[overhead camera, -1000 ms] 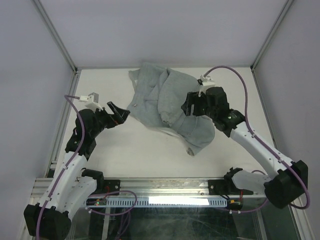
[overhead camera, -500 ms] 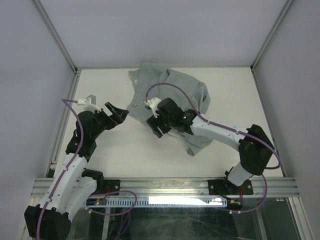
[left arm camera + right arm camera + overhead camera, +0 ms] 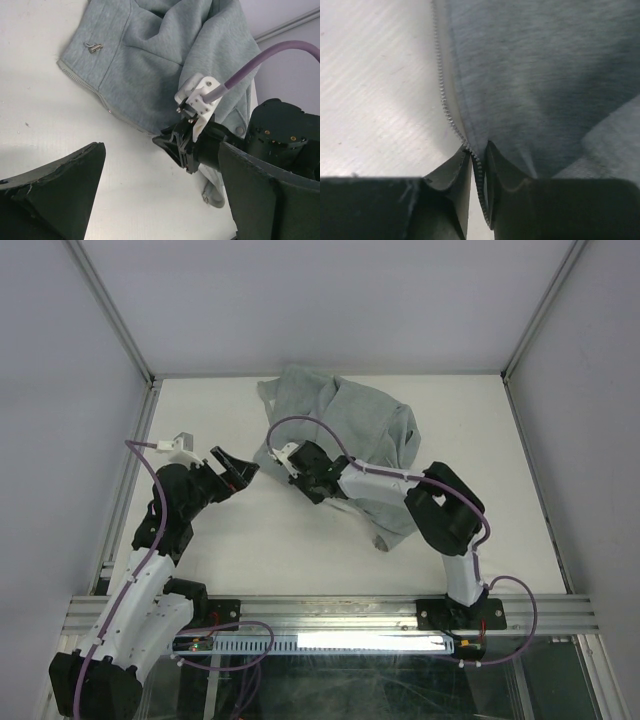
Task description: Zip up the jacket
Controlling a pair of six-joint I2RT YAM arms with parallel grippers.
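Observation:
The pale grey-green jacket [image 3: 350,430] lies rumpled at the back middle of the table. Its toothed zipper edge [image 3: 442,95] runs down its left hem. My right gripper [image 3: 303,487] reaches across the jacket from the right. In the right wrist view it [image 3: 477,155] is shut on that edge, with the teeth pinched between the fingers. A small metal pull [image 3: 92,47] lies on the jacket's upper panel. My left gripper [image 3: 238,466] hangs open just left of the jacket. It [image 3: 161,160] holds nothing and faces the right gripper [image 3: 170,142].
The white table [image 3: 300,540] has a metal rail [image 3: 330,612] along its near edge and grey walls on three sides. One jacket cuff [image 3: 380,542] hangs toward the front. The right arm's purple cable [image 3: 280,55] arches over the jacket.
My right arm swung from the jacket's right side across to its left front edge, and its jaws closed on the zipper edge. The left arm barely moved.

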